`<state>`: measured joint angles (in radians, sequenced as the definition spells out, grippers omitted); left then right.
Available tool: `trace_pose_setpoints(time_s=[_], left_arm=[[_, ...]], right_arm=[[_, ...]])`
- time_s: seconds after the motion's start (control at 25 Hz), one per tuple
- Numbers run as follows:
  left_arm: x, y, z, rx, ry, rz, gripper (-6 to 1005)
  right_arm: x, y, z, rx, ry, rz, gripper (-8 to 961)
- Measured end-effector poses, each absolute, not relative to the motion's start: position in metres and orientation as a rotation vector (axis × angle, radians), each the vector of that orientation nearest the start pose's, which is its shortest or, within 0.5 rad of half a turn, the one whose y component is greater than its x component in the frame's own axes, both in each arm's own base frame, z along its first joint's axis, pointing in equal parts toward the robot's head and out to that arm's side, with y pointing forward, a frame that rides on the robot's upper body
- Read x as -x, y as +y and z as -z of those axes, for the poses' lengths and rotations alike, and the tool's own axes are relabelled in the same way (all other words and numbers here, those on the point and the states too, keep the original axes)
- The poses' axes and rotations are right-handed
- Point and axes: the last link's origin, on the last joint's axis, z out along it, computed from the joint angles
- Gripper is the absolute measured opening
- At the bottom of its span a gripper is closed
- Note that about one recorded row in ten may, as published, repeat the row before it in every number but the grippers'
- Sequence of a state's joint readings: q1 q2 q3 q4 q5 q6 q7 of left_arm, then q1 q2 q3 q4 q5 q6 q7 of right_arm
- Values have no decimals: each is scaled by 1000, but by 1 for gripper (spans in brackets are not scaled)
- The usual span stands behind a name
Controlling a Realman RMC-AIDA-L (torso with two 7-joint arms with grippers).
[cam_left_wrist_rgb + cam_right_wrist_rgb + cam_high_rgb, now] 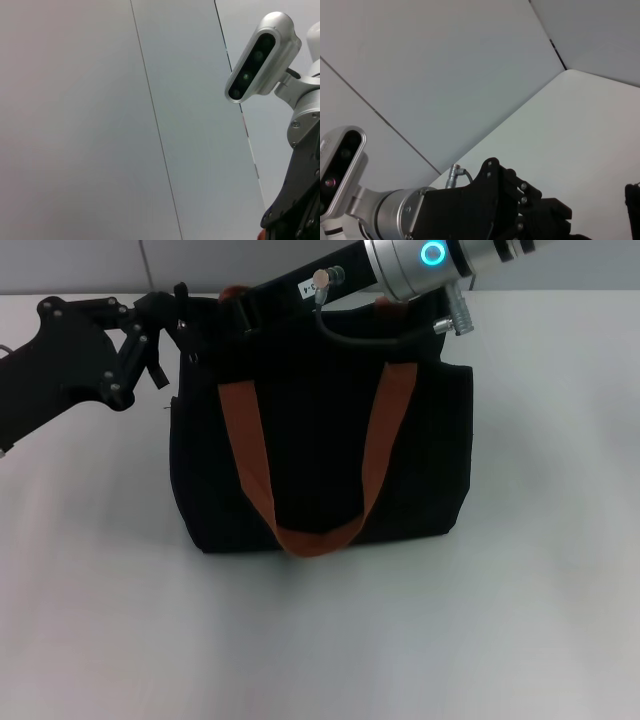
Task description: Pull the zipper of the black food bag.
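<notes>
The black food bag [320,455] stands upright mid-table, with rust-brown handles [250,465] hanging down its front. My left gripper [178,318] is at the bag's top left corner, against the rim. My right arm reaches in from the upper right across the bag's top, and its gripper [238,302] is at the top edge close to the left gripper. The silver zipper slider is hidden behind the arms and the rim. The right wrist view shows the left gripper's black body [520,205]. The left wrist view shows the right arm's wrist camera [260,55].
The white table [320,640] spreads in front of and beside the bag. A wall of pale panels [100,120] stands behind the table. A grey cable [350,335] loops from the right arm over the bag's top.
</notes>
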<state>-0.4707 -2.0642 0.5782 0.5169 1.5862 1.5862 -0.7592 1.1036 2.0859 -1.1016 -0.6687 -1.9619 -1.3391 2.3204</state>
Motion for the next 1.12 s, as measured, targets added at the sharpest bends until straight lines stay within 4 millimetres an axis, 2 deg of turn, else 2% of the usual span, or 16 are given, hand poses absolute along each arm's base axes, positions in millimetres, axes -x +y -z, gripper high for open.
trace_pose_setpoints(time_s=[0.52, 1.04, 1.12], left_arm=[[258, 336, -36, 2258, -29, 973, 26], [267, 331, -40, 2237, -53, 957, 27], [266, 329, -38, 2243, -45, 966, 27]], right_arm=[[-34, 414, 53, 2968, 1036, -450, 184], [-37, 414, 52, 2965, 1019, -448, 129], [-37, 414, 52, 2970, 1001, -447, 96]])
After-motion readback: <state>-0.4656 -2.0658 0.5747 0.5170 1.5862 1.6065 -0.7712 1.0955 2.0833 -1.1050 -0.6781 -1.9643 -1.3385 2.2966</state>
